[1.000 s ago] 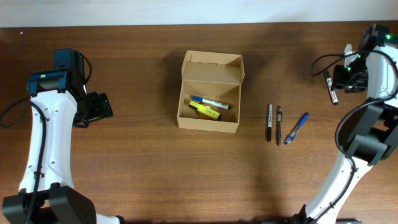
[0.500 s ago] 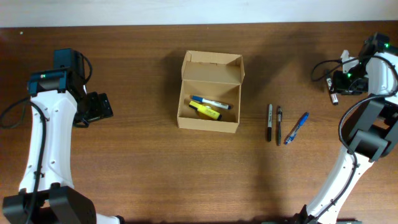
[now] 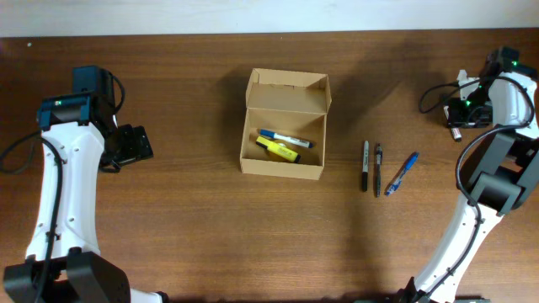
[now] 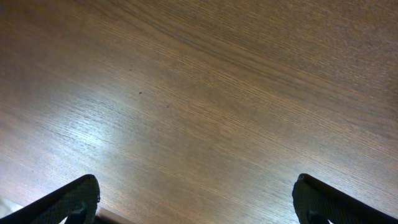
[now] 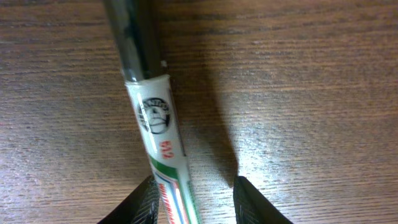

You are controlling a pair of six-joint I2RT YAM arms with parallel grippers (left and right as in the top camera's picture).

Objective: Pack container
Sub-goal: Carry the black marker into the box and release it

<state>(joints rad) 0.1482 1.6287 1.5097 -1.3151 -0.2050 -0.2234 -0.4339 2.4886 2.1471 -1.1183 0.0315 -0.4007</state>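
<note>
The tan cardboard container (image 3: 281,169) stands open mid-table, its lid flap (image 3: 287,90) leaning back. Inside lie a blue-and-white marker (image 3: 285,137) and a yellow highlighter (image 3: 278,151). My right gripper (image 3: 461,114) is at the far right over a white marker with a dark cap (image 5: 155,124). In the right wrist view its fingers (image 5: 194,202) straddle this marker: the left finger touches it and the right finger stands apart. Only the marker's near end and a bit of its white barrel show from overhead. My left gripper (image 3: 135,145) is open and empty over bare wood (image 4: 199,205).
Two black pens (image 3: 365,164) (image 3: 378,168) and a blue pen (image 3: 402,173) lie side by side on the table right of the container. The table's back edge runs close behind the lid flap and the right arm.
My right gripper has lowered over the white marker, which now shows less from overhead. The left arm has not moved.
</note>
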